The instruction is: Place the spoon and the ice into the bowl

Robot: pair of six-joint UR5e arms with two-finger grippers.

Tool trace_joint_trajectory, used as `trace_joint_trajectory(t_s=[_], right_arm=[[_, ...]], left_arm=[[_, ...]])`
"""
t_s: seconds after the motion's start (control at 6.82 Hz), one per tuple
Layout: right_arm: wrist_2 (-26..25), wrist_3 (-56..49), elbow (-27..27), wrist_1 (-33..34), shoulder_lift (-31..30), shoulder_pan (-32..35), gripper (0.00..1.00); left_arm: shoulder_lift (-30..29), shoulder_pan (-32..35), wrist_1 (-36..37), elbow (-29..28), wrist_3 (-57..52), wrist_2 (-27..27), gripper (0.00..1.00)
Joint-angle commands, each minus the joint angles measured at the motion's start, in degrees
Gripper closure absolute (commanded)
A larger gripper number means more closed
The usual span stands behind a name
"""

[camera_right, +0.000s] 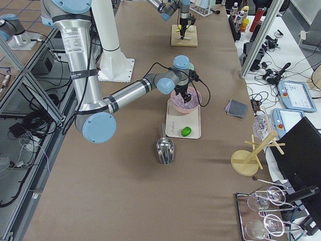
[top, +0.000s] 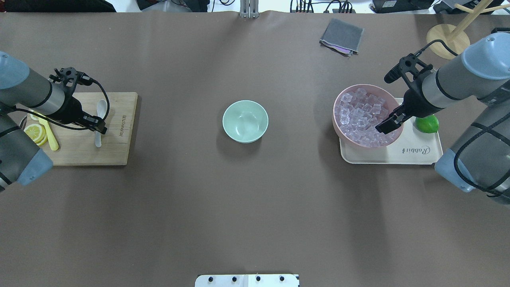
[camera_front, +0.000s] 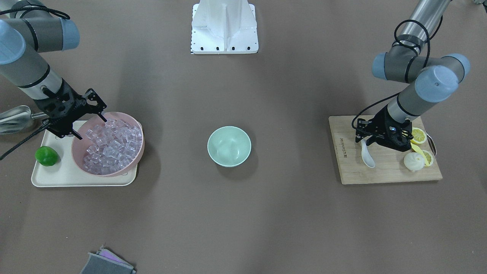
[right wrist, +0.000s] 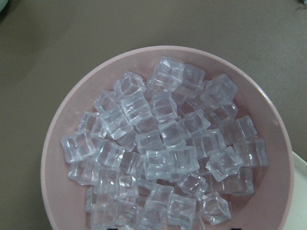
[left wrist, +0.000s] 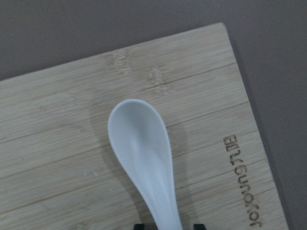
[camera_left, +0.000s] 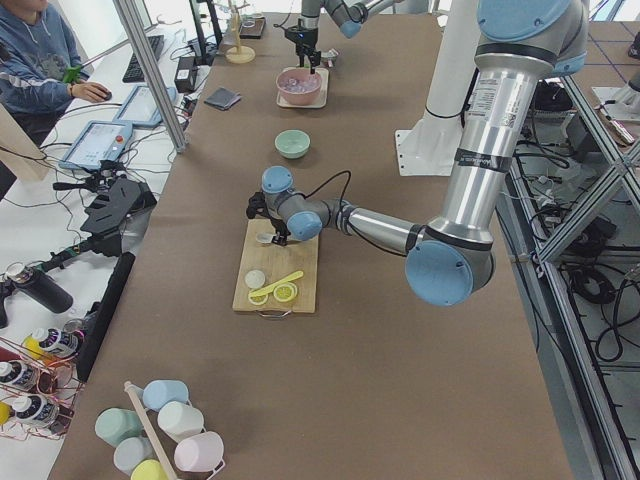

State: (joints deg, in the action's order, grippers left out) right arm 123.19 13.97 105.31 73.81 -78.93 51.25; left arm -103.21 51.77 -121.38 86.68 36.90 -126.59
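Observation:
The white spoon lies on a wooden cutting board; it also shows in the overhead view and fills the left wrist view. My left gripper is low over its handle, with the fingertips apart on either side of the handle, closing. The mint-green bowl stands empty at the table's middle. Several clear ice cubes fill a pink bowl. My right gripper hangs open just above the ice near the bowl's rim.
The pink bowl sits on a cream tray with a green fruit; a metal scoop lies beside it. Lemon slices, a yellow spoon and a white bun share the board. A grey cloth lies far off.

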Motion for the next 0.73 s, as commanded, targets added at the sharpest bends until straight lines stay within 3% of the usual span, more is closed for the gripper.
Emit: trace_joint_trajectory(t_s=[0.0, 0.29, 0.44, 0.59], right_arm=[[0.0, 0.0, 0.0, -0.1, 0.0, 0.0, 0.17], [0.1, 0.0, 0.0, -0.1, 0.0, 0.0, 0.17], [0.1, 0.0, 0.1, -0.1, 0.1, 0.0, 0.17], [0.1, 0.1, 0.1, -0.1, 0.1, 0.0, 0.16]], left_arm=[[-0.8, 0.0, 0.0, 0.2, 0.8, -0.1, 1.0], [-3.4, 0.0, 0.0, 2.1, 6.3, -0.1, 1.0], [-9.3, -0.6, 0.4, 2.4, 11.0, -0.5, 1.0], [-15.1, -5.4, 0.4, 2.2, 18.7, 0.0, 1.0]])
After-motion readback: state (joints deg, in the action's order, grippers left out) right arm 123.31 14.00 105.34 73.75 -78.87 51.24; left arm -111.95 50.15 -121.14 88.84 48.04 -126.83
